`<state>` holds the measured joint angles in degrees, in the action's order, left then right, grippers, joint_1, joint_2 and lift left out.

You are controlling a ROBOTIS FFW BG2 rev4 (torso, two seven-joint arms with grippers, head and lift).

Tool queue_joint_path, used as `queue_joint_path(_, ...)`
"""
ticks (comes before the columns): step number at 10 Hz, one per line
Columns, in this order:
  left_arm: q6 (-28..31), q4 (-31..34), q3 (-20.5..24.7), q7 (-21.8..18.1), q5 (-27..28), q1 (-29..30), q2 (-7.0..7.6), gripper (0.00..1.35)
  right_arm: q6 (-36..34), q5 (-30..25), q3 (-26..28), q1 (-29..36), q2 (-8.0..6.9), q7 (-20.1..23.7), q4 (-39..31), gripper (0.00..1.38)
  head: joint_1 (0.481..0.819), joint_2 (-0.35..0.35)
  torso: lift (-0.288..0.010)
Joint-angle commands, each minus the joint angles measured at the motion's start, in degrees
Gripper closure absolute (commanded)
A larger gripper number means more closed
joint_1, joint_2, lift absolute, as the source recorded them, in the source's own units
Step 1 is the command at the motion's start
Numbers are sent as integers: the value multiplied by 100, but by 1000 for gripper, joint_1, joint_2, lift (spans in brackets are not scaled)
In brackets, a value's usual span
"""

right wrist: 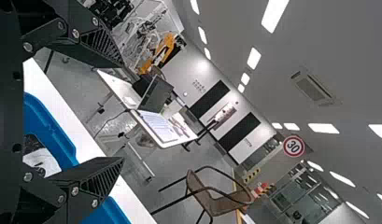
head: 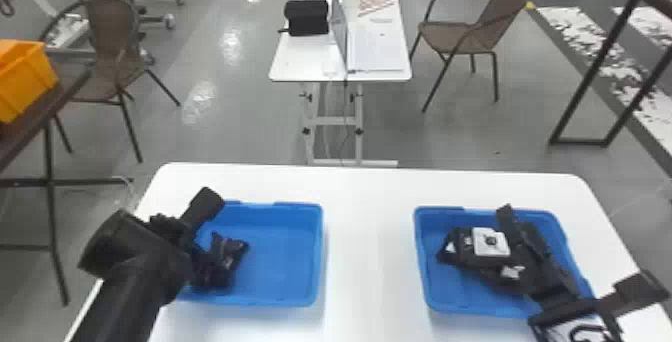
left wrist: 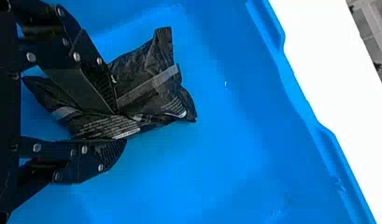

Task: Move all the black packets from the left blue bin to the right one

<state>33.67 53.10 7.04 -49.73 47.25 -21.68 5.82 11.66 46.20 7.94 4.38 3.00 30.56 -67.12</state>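
At 11 o'clock from the robot (12 = straight ahead), in the left blue bin (head: 320, 256), toward the 9 o'clock side of its floor: one black packet (left wrist: 151, 88), bent at its middle. Left gripper (left wrist: 119, 127) closing on that middle, one finger pressed into the crease, the other along the opposite face. Handling, estimated: light; soft film, yielding fill; crumples readily. Slight sheen, so it may slip if only loose film is pinched; not brittle by look. Best hold: across the mid-body, as here; the flat seamed end would give weak purchase and let the weight swing. Both ends jut free and could droop on lifting. Moderate squeeze advised, to spare the seams. Right gripper (right wrist: 123, 112): fingers spread, nothing between, by the right bin (head: 425, 286) at 1 o'clock. Dark contents with white patches (head: 460, 246) lie therein; count unclear.
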Motion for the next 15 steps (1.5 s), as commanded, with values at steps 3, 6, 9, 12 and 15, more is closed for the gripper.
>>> queue_joint_path(3, -1170, 1976, 394, -555, -392, 946, -230, 1208, -49, 12, -30, -7, -19, 73, 41, 343, 695, 16, 0)
queue_joint_path(6, -2910, 2503, 447, -652, -1939, 1086, -406, 1208, -208, 12, -91, -121, -19, 257, 59, 343, 695, -41, 0)
queue_joint_path(9, -3745, 2169, -722, -617, -2115, 462, -248, 1208, -436, -313, -179, -499, -2, 749, 6, 343, 695, -93, 0)
queue_joint_path(12, -4272, 1018, -1812, -327, -2159, -144, -389, 1208, -445, -366, -408, -877, 16, 802, -12, 344, 695, -158, 0)
queue_joint_path(15, -4378, 570, -2330, -309, -2378, -522, -459, 1208, -454, -498, -592, -1299, 16, 793, 296, 344, 695, -202, 0)
